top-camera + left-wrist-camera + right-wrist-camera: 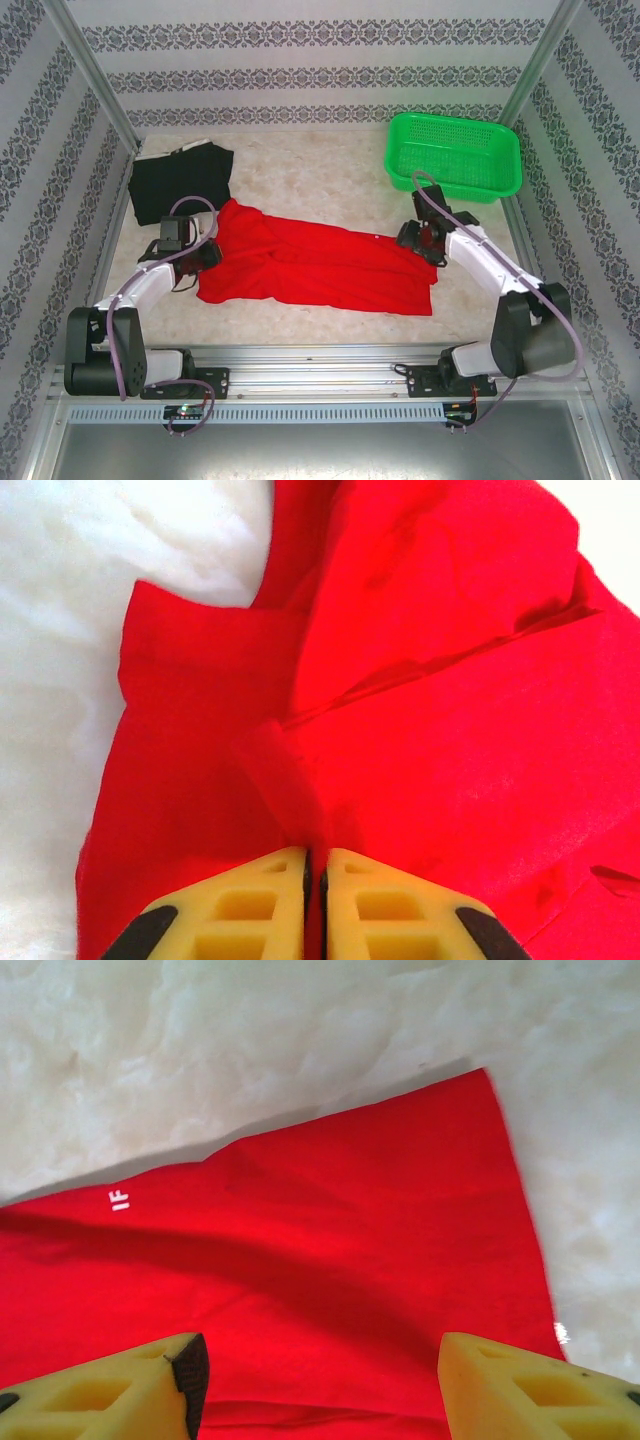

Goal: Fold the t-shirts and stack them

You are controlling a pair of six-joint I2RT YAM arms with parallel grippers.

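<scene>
Red shirt (320, 265) lies spread across the middle of the table (320, 175), between both arms. Left gripper (314, 858) is pinched tight on a raised fold at its left end. Right gripper (320, 1360) hangs spread wide above its right edge. Black shirt (180, 185) sits at far left, green basket (455, 122) at far right.

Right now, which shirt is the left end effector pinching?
The red t-shirt: the left end effector is shut on a fold of it. The black t-shirt lies apart, at the far left.
</scene>
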